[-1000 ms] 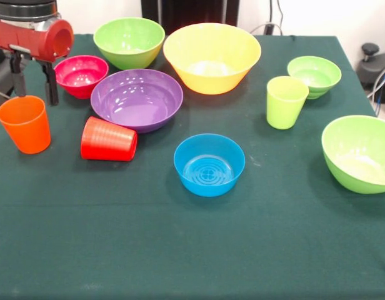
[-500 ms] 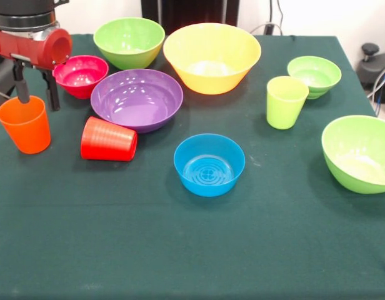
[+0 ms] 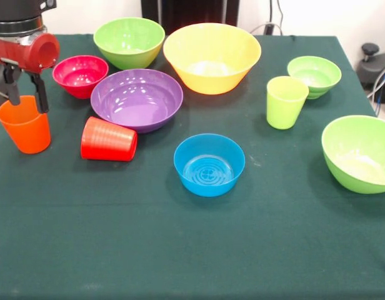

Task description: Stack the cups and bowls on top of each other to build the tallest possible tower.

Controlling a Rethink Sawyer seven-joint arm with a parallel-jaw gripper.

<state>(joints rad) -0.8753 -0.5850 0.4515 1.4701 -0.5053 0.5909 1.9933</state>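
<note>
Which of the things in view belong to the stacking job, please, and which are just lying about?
For the job:
orange cup
red cup, on its side
lime green cup
yellow bowl
purple bowl
blue bowl
magenta bowl
three lime green bowls
gripper, open over the orange cup

Lying about:
dark equipment beyond the table's edge
cables behind the table

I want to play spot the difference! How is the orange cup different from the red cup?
The orange cup stands upright with its mouth up; the red cup lies tipped on its side. The orange cup looks smooth; the red cup shows fine ridges. The pincer hangs open around the orange cup's rim; nothing touches the red cup. Both are tapered and have no handles.
</note>
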